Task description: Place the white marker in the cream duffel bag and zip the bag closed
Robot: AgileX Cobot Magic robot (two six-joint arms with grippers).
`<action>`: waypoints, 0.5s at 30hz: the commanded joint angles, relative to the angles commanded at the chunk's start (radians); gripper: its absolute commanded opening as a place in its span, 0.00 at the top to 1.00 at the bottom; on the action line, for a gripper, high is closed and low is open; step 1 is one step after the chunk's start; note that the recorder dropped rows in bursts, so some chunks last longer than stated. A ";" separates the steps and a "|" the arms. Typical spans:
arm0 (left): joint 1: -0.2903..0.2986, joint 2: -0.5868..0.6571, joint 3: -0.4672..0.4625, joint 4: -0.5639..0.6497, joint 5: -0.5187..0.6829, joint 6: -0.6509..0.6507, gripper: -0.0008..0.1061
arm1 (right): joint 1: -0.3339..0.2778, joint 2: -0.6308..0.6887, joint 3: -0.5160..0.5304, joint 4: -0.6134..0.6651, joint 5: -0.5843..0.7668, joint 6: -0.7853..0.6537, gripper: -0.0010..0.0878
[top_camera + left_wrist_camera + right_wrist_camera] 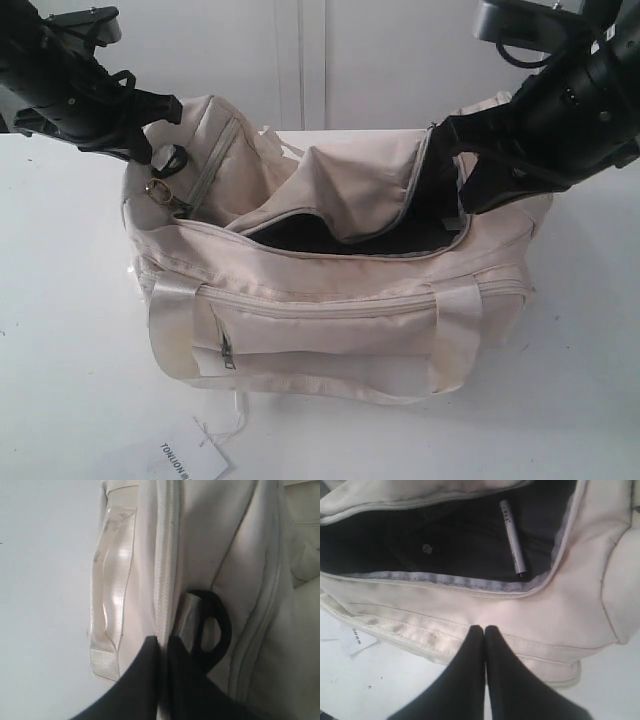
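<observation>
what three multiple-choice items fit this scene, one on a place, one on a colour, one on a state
1. Where is the slim white-barrelled marker?
A) on the table beside the bag
B) inside the soft cream fabric duffel bag
C) clamped in a gripper

2. What colour is the bag's lining?
A) black
B) red
C) cream

3. How does the bag's curved top zipper stand?
A) zipped fully shut
B) open
C) covered by a strap

Answers:
1 B: the right wrist view shows the marker lying on the lining inside the opening.
2 A: the inside shows black against the cream shell.
3 B: the mouth gapes, so the inside is in plain view.
</observation>
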 joint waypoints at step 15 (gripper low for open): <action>0.029 -0.026 0.000 -0.235 -0.014 0.042 0.99 | 0.172 0.011 0.000 0.102 -0.216 -0.064 0.99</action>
